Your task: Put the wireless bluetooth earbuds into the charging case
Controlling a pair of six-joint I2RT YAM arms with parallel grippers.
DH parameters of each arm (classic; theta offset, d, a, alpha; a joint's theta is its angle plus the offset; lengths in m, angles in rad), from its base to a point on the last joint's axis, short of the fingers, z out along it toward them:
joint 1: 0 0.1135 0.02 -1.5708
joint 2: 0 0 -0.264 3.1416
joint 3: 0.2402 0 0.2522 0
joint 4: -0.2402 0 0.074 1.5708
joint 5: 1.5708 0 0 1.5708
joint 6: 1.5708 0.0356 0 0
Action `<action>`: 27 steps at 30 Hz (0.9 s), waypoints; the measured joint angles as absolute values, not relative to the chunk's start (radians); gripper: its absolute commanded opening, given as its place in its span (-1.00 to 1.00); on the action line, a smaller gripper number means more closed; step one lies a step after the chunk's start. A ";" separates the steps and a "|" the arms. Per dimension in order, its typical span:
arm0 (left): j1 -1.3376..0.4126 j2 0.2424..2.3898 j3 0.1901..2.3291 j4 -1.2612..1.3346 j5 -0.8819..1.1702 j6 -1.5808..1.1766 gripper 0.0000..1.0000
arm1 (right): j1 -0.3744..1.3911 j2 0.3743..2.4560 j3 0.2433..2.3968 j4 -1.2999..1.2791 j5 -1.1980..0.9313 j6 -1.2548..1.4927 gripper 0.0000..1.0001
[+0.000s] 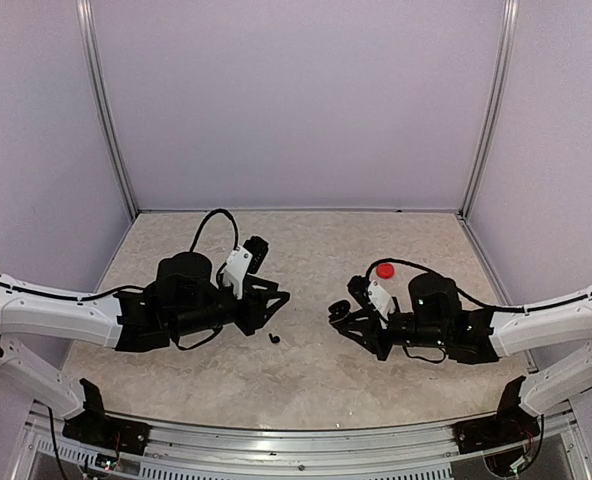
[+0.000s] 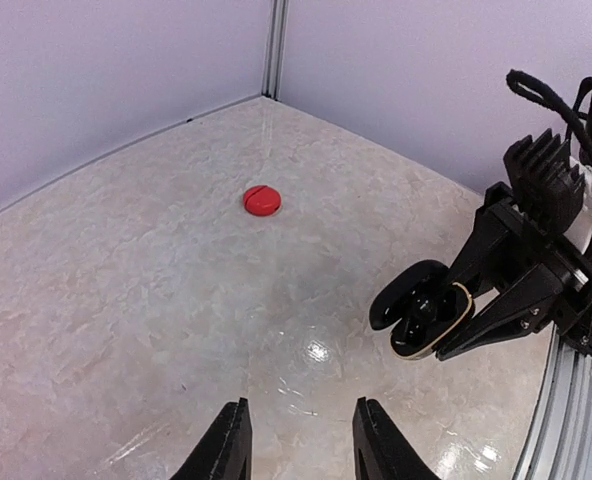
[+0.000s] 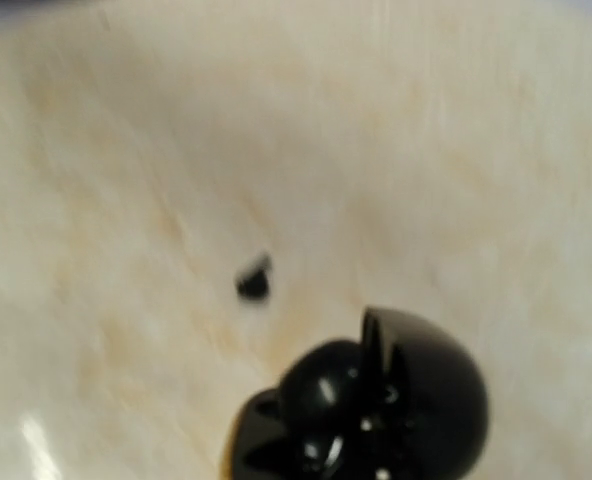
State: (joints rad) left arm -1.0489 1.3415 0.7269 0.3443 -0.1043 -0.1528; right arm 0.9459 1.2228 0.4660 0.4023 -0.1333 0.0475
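Pale marbled tabletop [image 1: 306, 375], glossy enough to throw back the lamps, fills my views. It is boxed in by plain lavender wall panels [image 1: 296, 100] joined with slim aluminium posts [image 1: 109, 110].

On my right arm, the right gripper [image 2: 448, 322] is clamped on the charging case [image 2: 421, 308]. This is a smooth, shiny black clamshell with a thin tan rim around one half. Its domed lid is swung open, and the case is lifted off the surface and tilted. In the right wrist view the case fills the lower edge, too blurred for me to tell what sits in its wells.

One black earbud [image 1: 273, 338] lies loose on the marble between the two arms, just on the near side of the left arm's fingertips. It is a tiny dark speck with a short stem. I cannot make out any other buds.

My left gripper [image 2: 298, 442] hangs above bare table. Its two black tapered fingers [image 2: 226, 447] are parted a little, with nothing between them and nothing touched.

Farther back, near the right arm's wrist, a small red puck-shaped case [image 2: 261, 200] lies flat and closed, with a dark seam across its top.
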 measured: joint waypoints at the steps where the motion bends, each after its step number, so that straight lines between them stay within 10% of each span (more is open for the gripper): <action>1: -1.042 1.341 0.710 0.351 -0.104 -0.164 -0.27 | 0.946 1.260 0.483 0.377 -0.126 0.048 -1.00; 27: -0.971 1.369 0.664 0.133 -0.112 -0.403 -0.28 | 0.897 1.335 0.620 0.166 -0.139 0.049 -1.00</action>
